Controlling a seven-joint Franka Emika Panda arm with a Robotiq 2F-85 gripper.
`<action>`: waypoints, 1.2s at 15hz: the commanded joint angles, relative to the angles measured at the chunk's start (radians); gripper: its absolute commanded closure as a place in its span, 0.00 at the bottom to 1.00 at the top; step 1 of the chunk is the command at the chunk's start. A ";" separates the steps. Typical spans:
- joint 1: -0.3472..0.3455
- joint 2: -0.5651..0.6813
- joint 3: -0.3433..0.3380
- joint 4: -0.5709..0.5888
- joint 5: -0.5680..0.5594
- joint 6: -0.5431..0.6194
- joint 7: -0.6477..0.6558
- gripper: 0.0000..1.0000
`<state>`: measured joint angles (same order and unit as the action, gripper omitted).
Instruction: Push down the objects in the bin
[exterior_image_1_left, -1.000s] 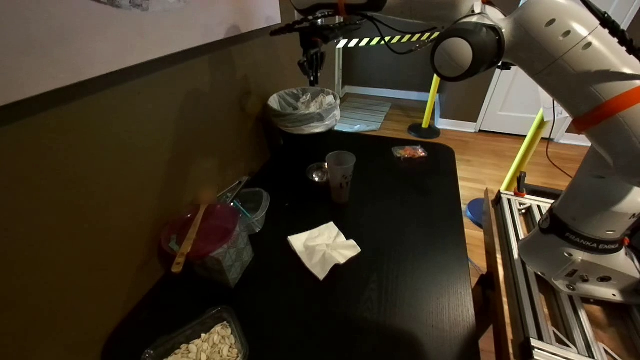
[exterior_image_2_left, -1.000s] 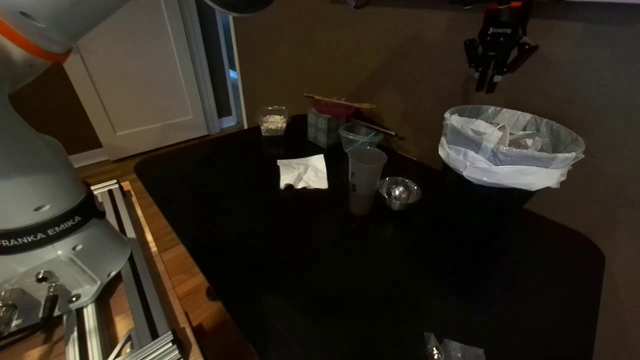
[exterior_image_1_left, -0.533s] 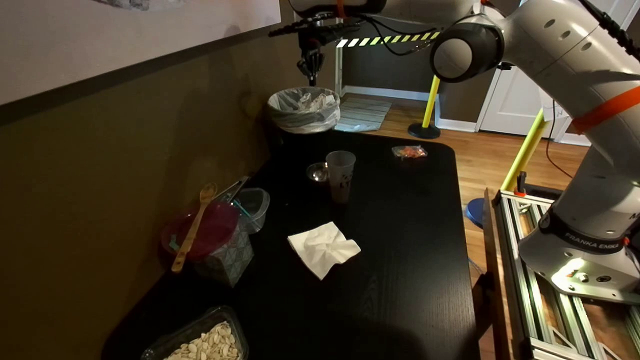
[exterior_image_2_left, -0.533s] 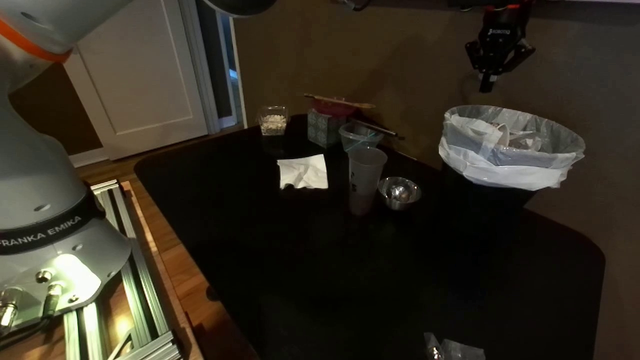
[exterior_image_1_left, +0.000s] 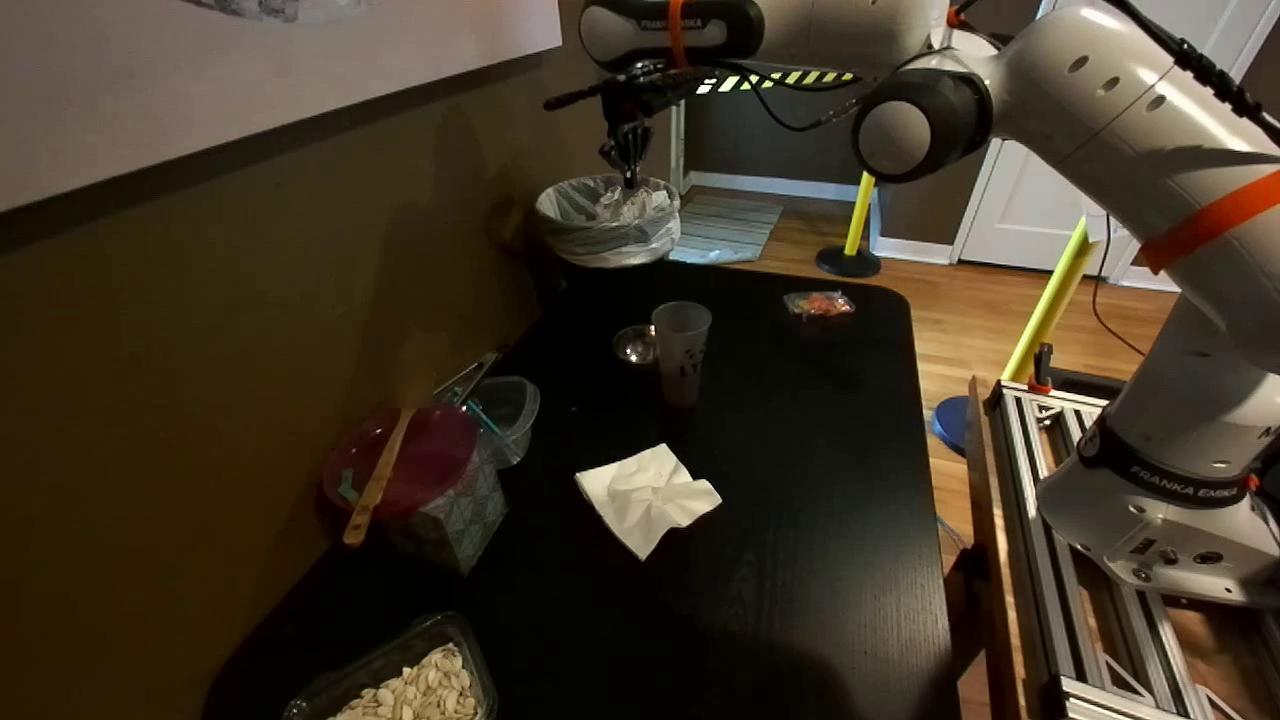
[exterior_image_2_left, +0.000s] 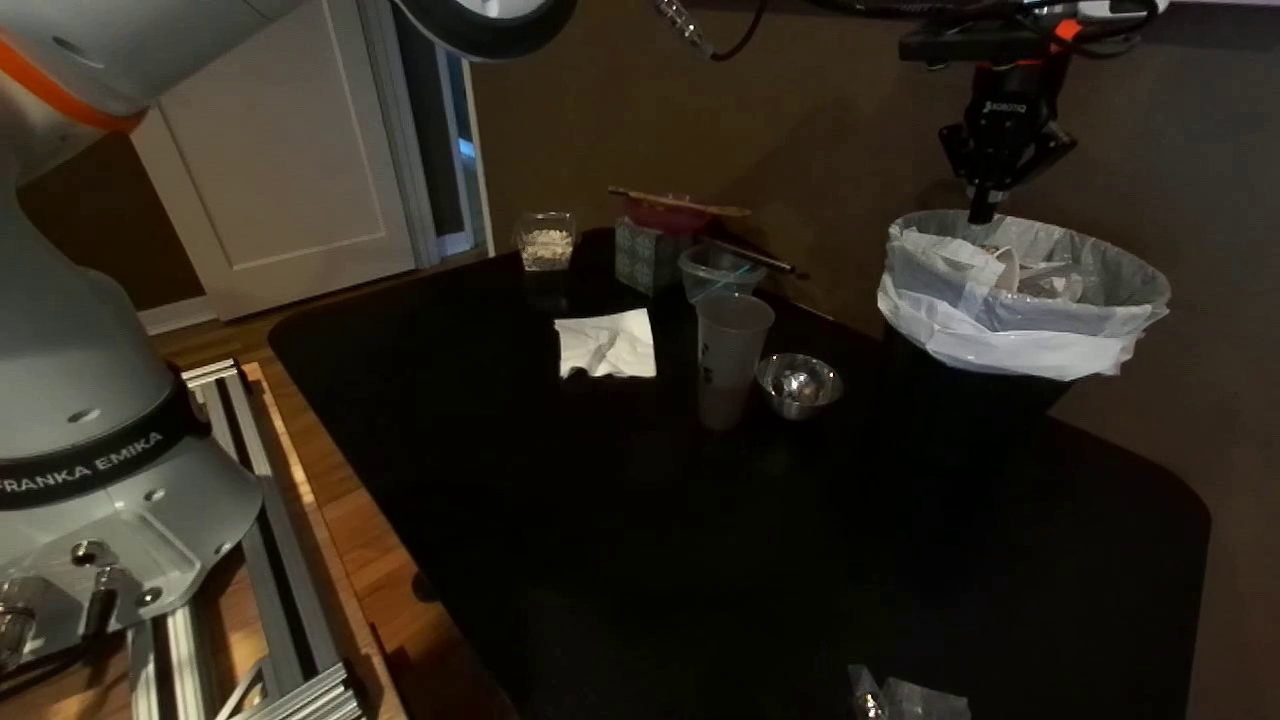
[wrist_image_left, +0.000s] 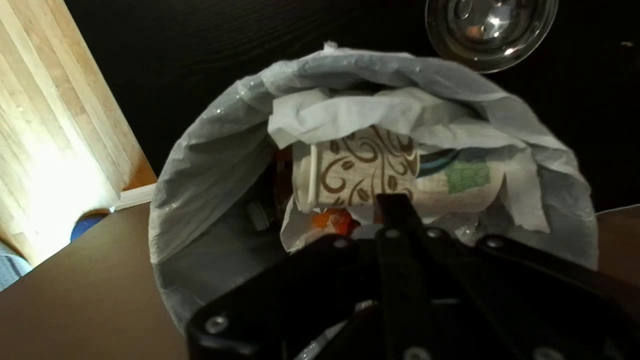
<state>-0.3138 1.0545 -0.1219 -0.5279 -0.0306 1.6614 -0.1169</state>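
At left in an exterior view, the napkin (exterior_image_2_left: 606, 343) lies creased on the table (exterior_image_2_left: 620, 560), with the clear cup (exterior_image_2_left: 735, 360) and the bowl (exterior_image_2_left: 798, 390) to its right; none of these has shifted over the last second. Further right hangs the gripper (exterior_image_2_left: 982, 214), where the change lies: it has come down to about rim height at the bin (exterior_image_2_left: 1000, 395), and its jaws, a little apart a second ago, now meet with nothing visible between them. At far right the trash (exterior_image_2_left: 1040, 280) sits heaped inside the bin, looking just as it did, so pressing seems not to have begun. In the wrist view the joined tips show over the edge of a paper cup (wrist_image_left: 367, 165) in the trash; whether they touch it cannot be told. The narrowed jaws seem meant as a ram, and the next move probably calls for a straight push down; tips this slim could slip past the paper cup or snag the liner (wrist_image_left: 210, 150).
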 joint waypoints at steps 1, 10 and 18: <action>-0.002 0.037 -0.022 0.015 -0.012 0.065 0.041 1.00; 0.001 0.085 -0.048 -0.004 -0.005 0.032 0.056 1.00; -0.001 0.106 -0.043 0.004 0.001 0.031 0.050 1.00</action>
<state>-0.3142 1.1332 -0.1671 -0.5324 -0.0343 1.7086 -0.0784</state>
